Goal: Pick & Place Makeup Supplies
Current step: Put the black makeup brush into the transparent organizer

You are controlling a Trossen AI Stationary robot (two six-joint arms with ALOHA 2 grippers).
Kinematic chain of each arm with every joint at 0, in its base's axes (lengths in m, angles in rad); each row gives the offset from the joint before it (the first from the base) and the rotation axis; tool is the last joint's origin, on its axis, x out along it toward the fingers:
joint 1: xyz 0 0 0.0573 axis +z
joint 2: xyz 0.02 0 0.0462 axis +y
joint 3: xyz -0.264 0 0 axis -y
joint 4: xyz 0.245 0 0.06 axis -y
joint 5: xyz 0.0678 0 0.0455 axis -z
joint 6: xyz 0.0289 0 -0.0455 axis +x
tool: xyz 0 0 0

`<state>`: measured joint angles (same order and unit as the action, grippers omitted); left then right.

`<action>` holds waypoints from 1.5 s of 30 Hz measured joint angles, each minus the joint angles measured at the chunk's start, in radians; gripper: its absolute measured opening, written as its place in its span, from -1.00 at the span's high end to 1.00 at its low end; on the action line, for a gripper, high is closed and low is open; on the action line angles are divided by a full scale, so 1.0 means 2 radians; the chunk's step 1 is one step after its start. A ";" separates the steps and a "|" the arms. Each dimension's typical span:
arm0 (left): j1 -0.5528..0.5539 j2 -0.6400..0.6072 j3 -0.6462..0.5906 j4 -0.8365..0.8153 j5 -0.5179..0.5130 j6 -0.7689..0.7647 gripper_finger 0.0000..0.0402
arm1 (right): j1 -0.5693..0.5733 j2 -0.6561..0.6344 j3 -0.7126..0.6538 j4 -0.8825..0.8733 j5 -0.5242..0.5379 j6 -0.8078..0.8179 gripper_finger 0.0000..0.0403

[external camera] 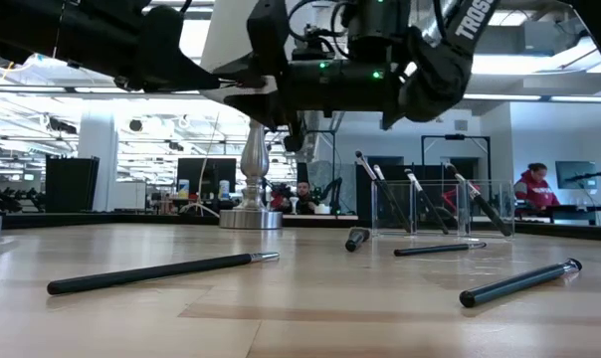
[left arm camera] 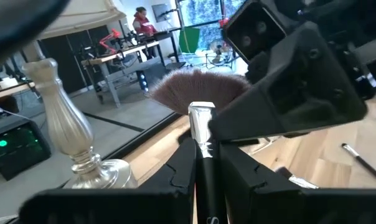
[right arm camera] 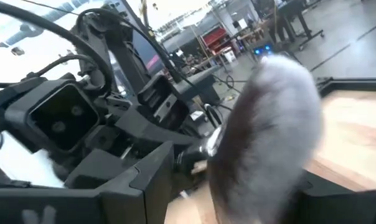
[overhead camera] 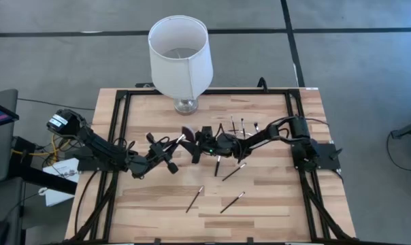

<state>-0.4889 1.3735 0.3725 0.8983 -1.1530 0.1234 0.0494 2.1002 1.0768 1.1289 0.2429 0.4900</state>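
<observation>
Left gripper (left arm camera: 203,180): closed on the dark handle of the fluffy brush (left arm camera: 199,93), held above the middle of the worktop (overhead camera: 273,218), in front of the lamp (overhead camera: 180,58) that stands at the far edge.
Right gripper (overhead camera: 204,139): reaches in from the right edge and sits just beside the brush head; in the right wrist view the bristles fill the space ahead of it. Its fingers are partly open.
Other brushes: two lie loose toward the near edge (overhead camera: 194,199) (overhead camera: 232,202), more under the arms at the middle, and several stand in the clear holder (external camera: 442,207) near the far edge.
Risk, handover: both grippers crowd one thin handle; if the left lets go before the right has a grip, the brush would likely drop.
Risk, bristles: closing on the head instead of the ferrule (left arm camera: 202,121) could crush or splay it.
Risk, collision: the wrists are near enough that a small misjudged move may knock them together.
</observation>
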 joint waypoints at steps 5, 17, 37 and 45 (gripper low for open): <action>0.000 0.000 0.000 0.001 0.005 0.000 0.77 | 0.000 0.000 0.011 -0.011 0.001 -0.012 0.23; 0.000 0.000 0.000 0.000 0.011 -0.002 0.76 | 0.001 0.000 0.011 0.003 0.011 -0.012 0.71; -0.015 0.000 0.000 0.001 -0.035 -0.015 0.43 | 0.010 -0.007 0.010 -0.069 0.061 -0.052 0.80; -0.050 0.000 0.000 0.001 -0.117 0.000 0.31 | 0.017 -0.117 0.010 -0.228 0.077 -0.121 0.79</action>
<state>-0.5894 1.3739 0.3729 0.9001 -1.3865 0.1242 0.0826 1.8655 1.0977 0.6723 0.3976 0.2479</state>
